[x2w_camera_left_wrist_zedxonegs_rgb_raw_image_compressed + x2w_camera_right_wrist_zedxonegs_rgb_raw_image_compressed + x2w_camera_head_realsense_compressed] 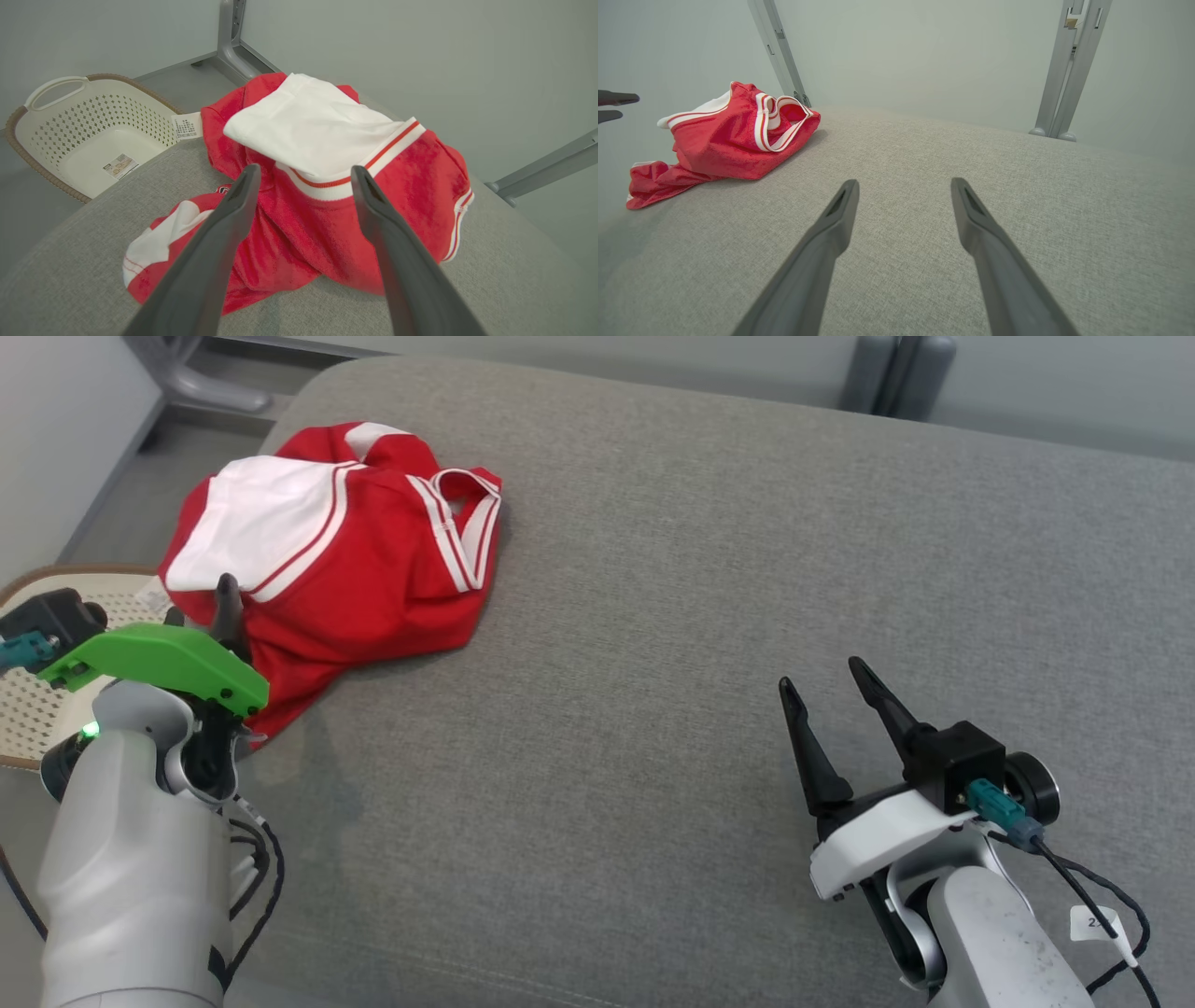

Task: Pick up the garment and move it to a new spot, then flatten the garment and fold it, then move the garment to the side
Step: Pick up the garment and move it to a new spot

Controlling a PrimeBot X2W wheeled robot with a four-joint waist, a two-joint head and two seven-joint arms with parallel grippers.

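A red garment (364,569) with white panels and striped trim lies crumpled at the far left of the grey cushioned surface (672,616). My left gripper (201,597) hovers at its near edge, open. In the left wrist view the two fingers of the left gripper (304,170) stand wide apart over the garment (303,233), with nothing between them. My right gripper (820,674) rests open low at the right, well away from the cloth. The right wrist view has the right gripper (904,182) over bare fabric and the garment (728,144) off to the left.
A white perforated basket (28,709) with a brown rim stands on the floor just left of the surface, and its wall (117,116) shows beyond the garment. Grey metal legs (1059,70) stand behind the far edge. The cushion's left edge runs close to the garment.
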